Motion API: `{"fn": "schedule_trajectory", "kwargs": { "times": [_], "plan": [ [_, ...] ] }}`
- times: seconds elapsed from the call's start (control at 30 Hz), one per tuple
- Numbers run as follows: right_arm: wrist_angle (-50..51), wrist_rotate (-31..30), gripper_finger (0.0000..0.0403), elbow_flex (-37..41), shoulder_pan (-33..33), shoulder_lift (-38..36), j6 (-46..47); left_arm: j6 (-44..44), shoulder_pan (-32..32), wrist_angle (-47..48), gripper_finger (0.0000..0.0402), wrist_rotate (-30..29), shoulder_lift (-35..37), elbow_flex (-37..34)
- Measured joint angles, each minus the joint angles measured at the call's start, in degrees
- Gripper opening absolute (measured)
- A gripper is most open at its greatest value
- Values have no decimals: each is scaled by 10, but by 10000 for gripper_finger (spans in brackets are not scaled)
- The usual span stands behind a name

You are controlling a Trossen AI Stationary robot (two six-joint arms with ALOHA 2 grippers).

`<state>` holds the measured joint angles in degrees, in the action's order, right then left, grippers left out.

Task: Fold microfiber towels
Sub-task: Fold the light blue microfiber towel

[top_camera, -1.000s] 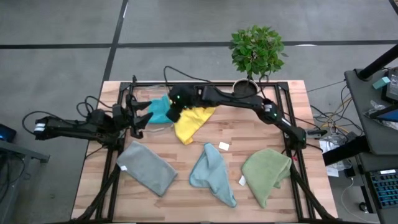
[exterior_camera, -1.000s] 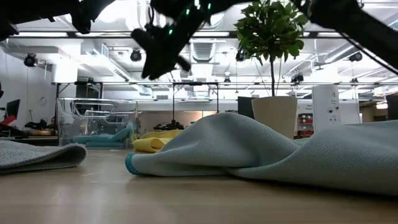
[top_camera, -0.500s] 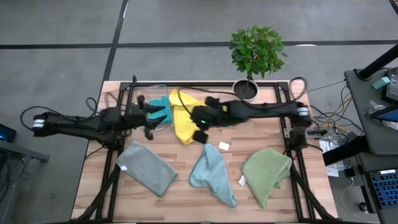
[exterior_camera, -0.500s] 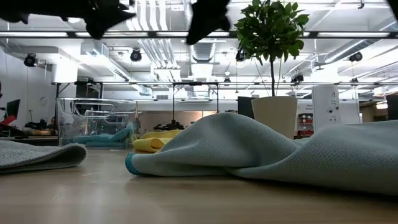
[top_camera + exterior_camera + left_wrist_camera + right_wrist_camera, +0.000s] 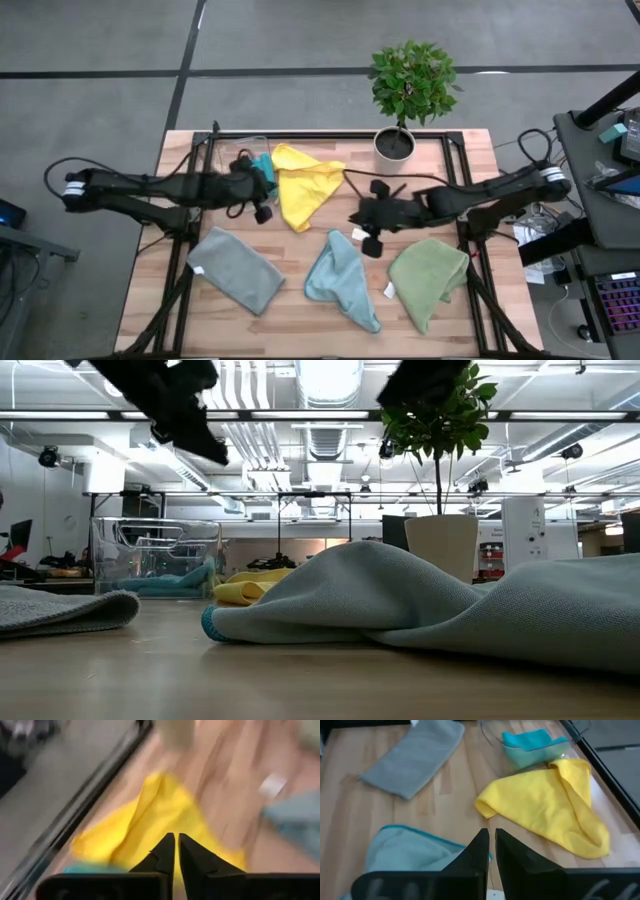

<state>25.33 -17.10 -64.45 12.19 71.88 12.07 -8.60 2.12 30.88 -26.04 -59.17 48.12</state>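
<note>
Even, bright overhead light across desk (image 5: 420, 200) in high view — shadows soft, short, no glare on wood. Low view backlit: ceiling strip lights (image 5: 330, 372) blown out to white, arms overhead reduced to black silhouettes, near light blue towel (image 5: 420, 600) sharp, room behind softer. Left wrist view heavily motion-blurred — yellow towel (image 5: 155, 820) smeared, edges streaked, only dark fingers (image 5: 162, 857) crisp. Right wrist view clear, evenly lit, its fingers (image 5: 480, 852) slightly soft up close.
</note>
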Motion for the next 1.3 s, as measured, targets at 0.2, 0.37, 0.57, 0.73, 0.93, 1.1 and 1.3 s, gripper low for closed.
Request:
{"fn": "schedule_trajectory", "kwargs": {
  "times": [0.2, 0.37, 0.57, 0.73, 0.93, 1.1, 1.3],
  "plan": [
    [-77, 1, 22, 100, 6, -67, -2, 54, 67, 249, 3, 33, -91, 124],
    [-118, 1, 22, 157, 6, -103, -1, 216, 144, 336, 1, 52, -166, 154],
    [-144, 2, 22, 188, 7, -115, -1, 370, 251, 305, 0, 68, -251, 148],
    [-146, 6, 22, 190, 7, -110, -1, 408, 316, 278, 0, 70, -308, 147],
    [-146, 6, 22, 190, 8, -110, -8, 419, 355, 222, 0, 85, -328, 139],
    [-150, 6, 22, 190, 8, -110, -15, 421, 372, 202, 0, 117, -330, 134],
    [-150, 6, 22, 190, 8, -110, -16, 406, 376, 193, 0, 126, -330, 109]
  ]
}}
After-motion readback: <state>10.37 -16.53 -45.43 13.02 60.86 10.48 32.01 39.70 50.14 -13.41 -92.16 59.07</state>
